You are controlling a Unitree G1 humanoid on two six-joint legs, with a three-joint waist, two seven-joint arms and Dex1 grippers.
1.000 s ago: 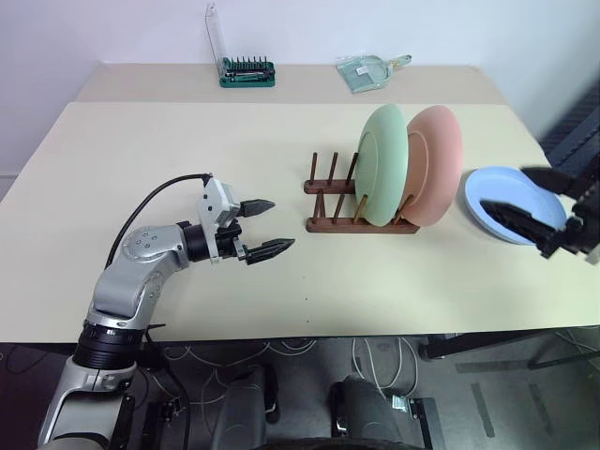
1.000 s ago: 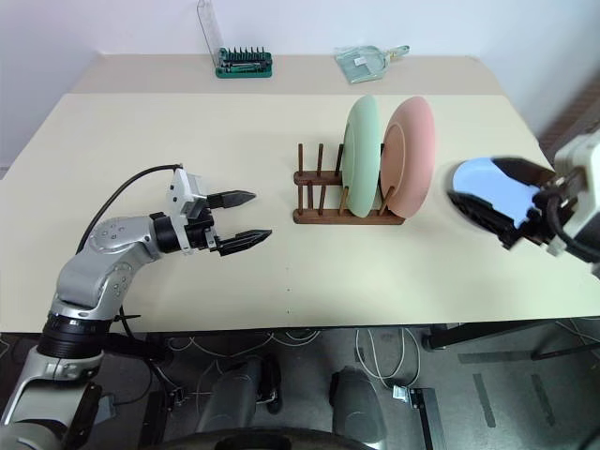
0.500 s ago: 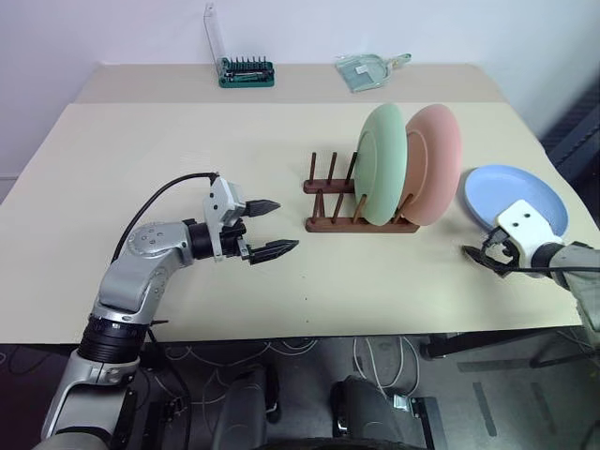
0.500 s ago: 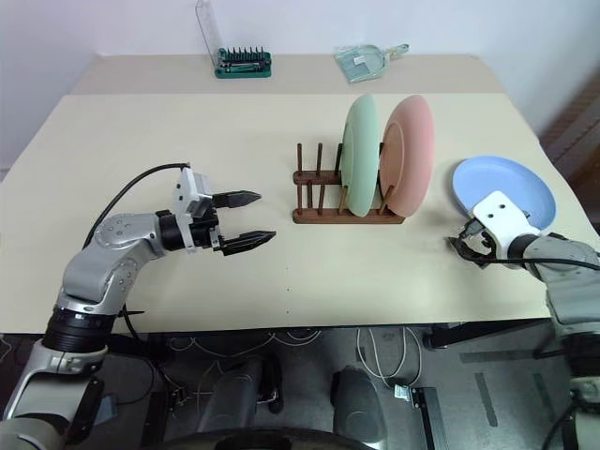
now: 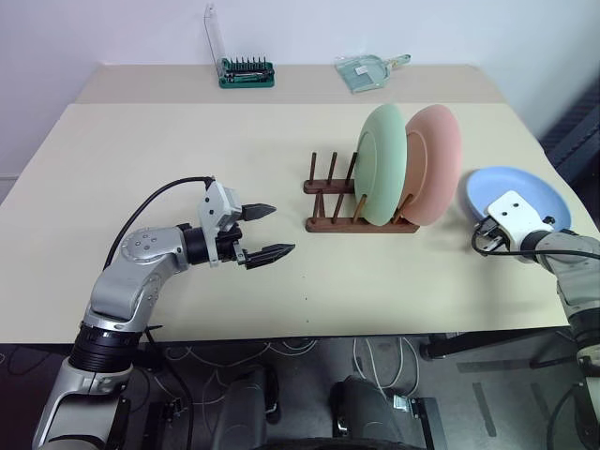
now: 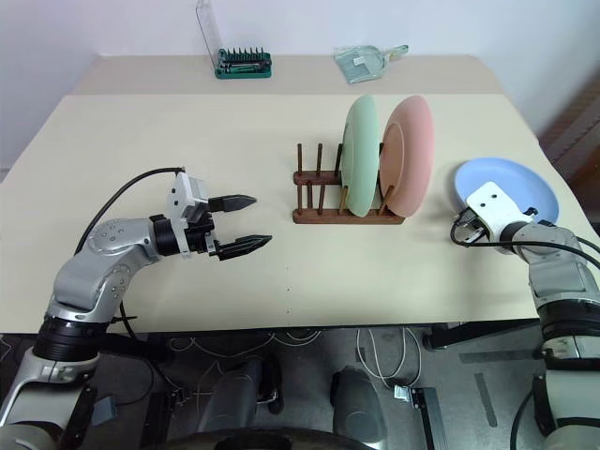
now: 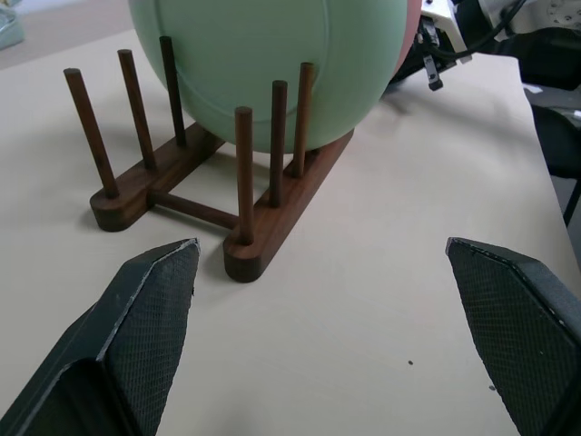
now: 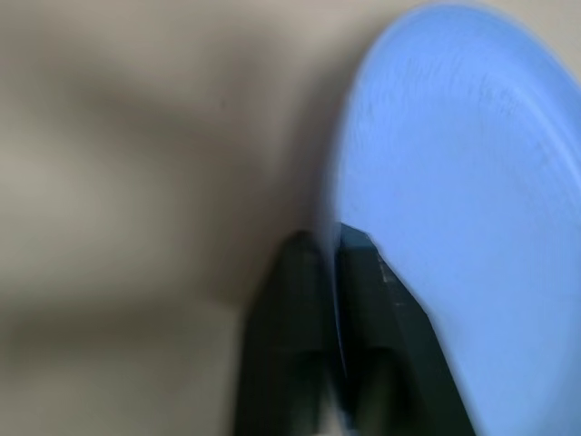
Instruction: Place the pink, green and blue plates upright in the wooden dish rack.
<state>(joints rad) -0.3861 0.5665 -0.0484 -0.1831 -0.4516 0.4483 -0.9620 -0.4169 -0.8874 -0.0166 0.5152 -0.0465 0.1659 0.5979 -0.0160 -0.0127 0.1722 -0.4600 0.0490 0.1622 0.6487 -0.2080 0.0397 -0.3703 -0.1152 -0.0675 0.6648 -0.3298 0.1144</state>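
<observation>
The pale green plate (image 5: 382, 164) and the pink plate (image 5: 439, 159) stand upright side by side at the right end of the wooden dish rack (image 5: 345, 225). The rack's left pegs (image 7: 136, 109) hold nothing. The blue plate (image 5: 530, 192) lies flat on the table to the right of the rack. My right gripper (image 8: 329, 238) is shut on the blue plate's near left rim, one finger on each side of the edge. My left gripper (image 5: 279, 229) hovers open to the left of the rack, pointing at it, with nothing between its fingers.
A green screwdriver-bit case (image 5: 247, 72) and a clear plastic scoop (image 5: 367, 71) lie at the back of the table (image 5: 187, 141). The blue plate sits close to the table's right edge.
My right arm came down to the blue plate's near left rim and its fingers closed on the edge. The left arm and the racked plates stayed put.
</observation>
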